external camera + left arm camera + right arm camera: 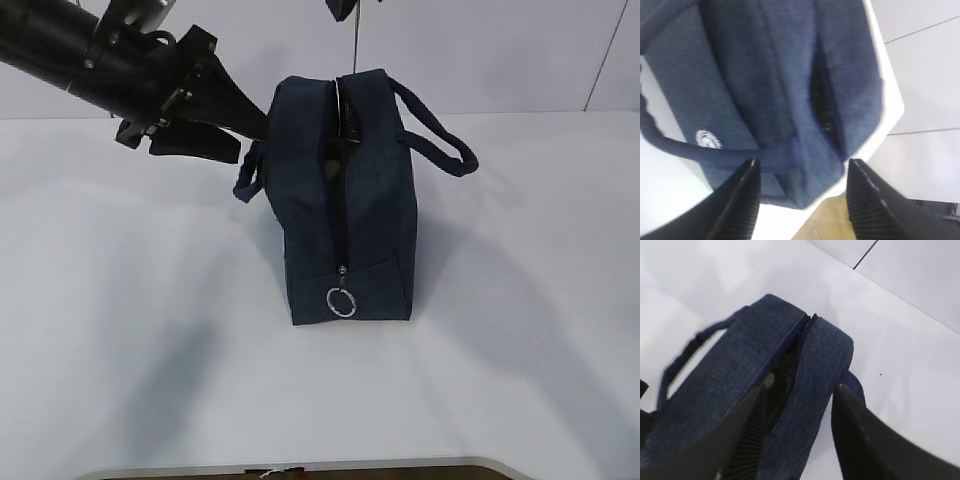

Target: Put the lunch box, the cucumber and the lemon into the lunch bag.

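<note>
The lunch bag (370,200) stands upright in the middle of the white table, navy, with its top zipper open in a dark slit. Its silver ring pull (342,301) hangs low on the near end. My left gripper (252,140) is open beside the bag's left handle (248,175). In the left wrist view the left gripper (804,165) frames a corner of the bag (765,75) without touching it. My right gripper (800,390) is open above the bag, clear of it. A yellow-green item, likely the cucumber or lemon, shows inside the slit; the lunch box is out of view.
The white table (120,330) spreads out on all sides of the bag. Its near edge (300,468) shows at the bottom, and brown floor (825,220) lies past it. A pale wall (500,50) rises behind.
</note>
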